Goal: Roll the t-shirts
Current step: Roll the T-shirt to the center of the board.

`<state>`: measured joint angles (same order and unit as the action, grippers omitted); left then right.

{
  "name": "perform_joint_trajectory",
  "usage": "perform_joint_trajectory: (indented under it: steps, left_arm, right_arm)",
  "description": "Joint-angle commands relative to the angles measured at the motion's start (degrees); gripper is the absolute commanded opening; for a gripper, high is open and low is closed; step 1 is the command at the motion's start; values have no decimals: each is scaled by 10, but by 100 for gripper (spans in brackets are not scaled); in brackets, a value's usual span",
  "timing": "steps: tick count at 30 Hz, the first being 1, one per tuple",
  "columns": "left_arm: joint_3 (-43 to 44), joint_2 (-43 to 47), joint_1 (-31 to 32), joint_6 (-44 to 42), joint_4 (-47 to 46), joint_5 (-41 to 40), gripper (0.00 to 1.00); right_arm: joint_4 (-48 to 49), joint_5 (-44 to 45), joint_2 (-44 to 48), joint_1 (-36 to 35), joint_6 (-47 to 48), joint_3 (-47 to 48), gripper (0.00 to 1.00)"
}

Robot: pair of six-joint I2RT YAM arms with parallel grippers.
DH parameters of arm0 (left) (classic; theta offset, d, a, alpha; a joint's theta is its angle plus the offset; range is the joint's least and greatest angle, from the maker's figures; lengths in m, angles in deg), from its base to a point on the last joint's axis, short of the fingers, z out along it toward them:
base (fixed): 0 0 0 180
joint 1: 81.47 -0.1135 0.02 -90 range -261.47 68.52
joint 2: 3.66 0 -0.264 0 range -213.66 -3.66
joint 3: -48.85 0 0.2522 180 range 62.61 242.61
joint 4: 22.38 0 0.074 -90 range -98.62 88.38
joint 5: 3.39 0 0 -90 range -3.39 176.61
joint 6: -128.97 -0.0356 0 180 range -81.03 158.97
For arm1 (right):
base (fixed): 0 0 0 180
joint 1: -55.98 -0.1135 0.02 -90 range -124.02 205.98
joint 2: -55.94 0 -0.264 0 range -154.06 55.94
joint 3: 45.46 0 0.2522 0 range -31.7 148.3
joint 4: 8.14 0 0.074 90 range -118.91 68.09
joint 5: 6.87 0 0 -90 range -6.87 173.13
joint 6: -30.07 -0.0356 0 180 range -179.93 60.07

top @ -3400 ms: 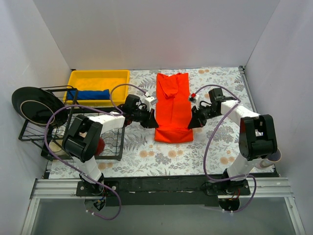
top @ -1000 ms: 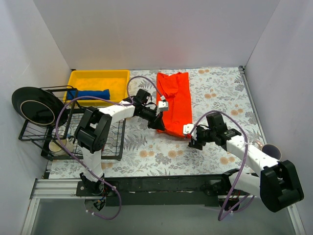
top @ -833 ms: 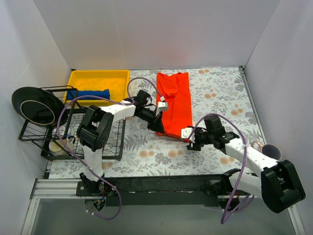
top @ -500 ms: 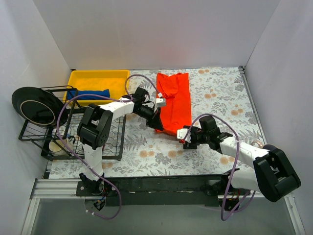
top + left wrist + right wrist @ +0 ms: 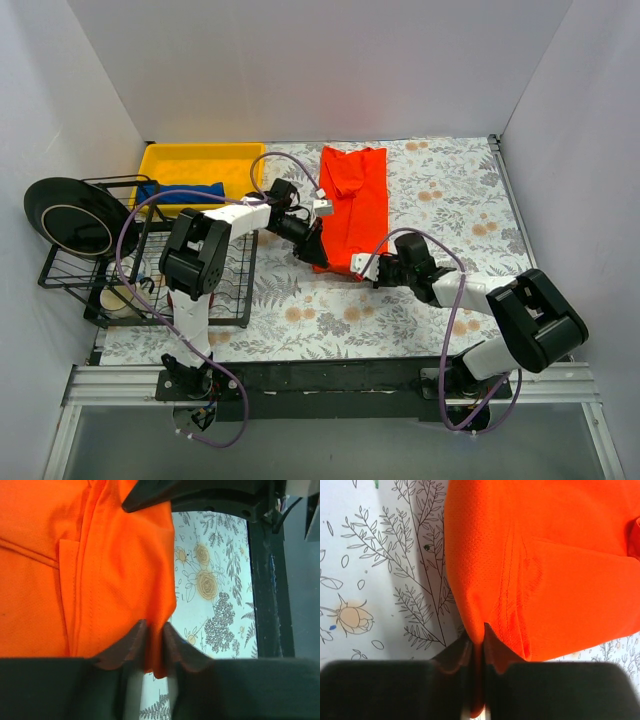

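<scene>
1. Orange shirt [image 5: 355, 200] is laid on the table [image 5: 450, 190], folded into a long strip, with its collar end turned toward the far wall.
2. Its near left corner is grasped by the left gripper [image 5: 313, 250]. In the left wrist view, the cloth is seen pinched in the narrow gap between the two fingers [image 5: 137, 640].
3. Its near right corner is grasped by the right gripper [image 5: 363, 268]. In the right wrist view, a fold of the hem is squeezed between the clenched fingers [image 5: 492, 645].
4. Blue shirt [image 5: 180, 192] is kept as a long bundle inside the yellow bin [image 5: 200, 155] at the table's far left, well apart from both grippers.
</scene>
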<state>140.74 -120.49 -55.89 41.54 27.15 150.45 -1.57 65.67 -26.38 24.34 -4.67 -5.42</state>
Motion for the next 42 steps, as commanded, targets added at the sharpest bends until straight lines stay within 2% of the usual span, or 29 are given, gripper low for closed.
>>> perform_joint_trajectory:
  steps: [1, 2, 6, 11, 15, 21, 29, 33, 35, 39, 40, 42]
  left_arm:
    - [-32, 34, -6, 20, -39, -19, 30]
    - [-52, 69, -7, 29, -93, -33, 39]
    - [-177, 185, -6, 61, -252, -98, 56]
    - [-298, 279, 32, 30, -391, -177, 63]
    - [-337, 304, 61, 3, -449, -206, 65]
    - [-337, 281, 81, -40, -451, -184, 65]
    - [-340, 276, 100, -115, -389, -158, 63]
    - [-358, 269, 117, -157, -389, -188, 63]
    - [-377, 264, 123, -162, -426, -217, 62]
    - [-382, 233, 126, -158, -473, -275, 52]
    - [-381, 229, 126, -154, -483, -285, 46]
    - [-369, 222, 126, -143, -483, -303, 40]
  right_arm:
    - [-55, -16, 10, -2, -27, 48, 6]
    - [-95, -23, 15, -1, -37, 55, 5]
    - [-184, -73, 28, 3, -87, 89, 3]
    - [-220, -87, 25, 3, -118, 101, 3]
    - [-219, -80, 27, 3, -105, 98, 3]
    - [-232, -73, 26, 3, -96, 103, 3]
    - [-223, -72, 37, 3, -118, 86, 2]
    - [-223, -75, 38, 3, -124, 84, 3]
    - [-224, -77, 38, 3, -125, 85, 3]
    - [-247, -78, 37, 3, -113, 92, 2]
    - [-252, -77, 37, 3, -111, 92, 2]
    - [-257, -79, 39, 3, -97, 90, 2]
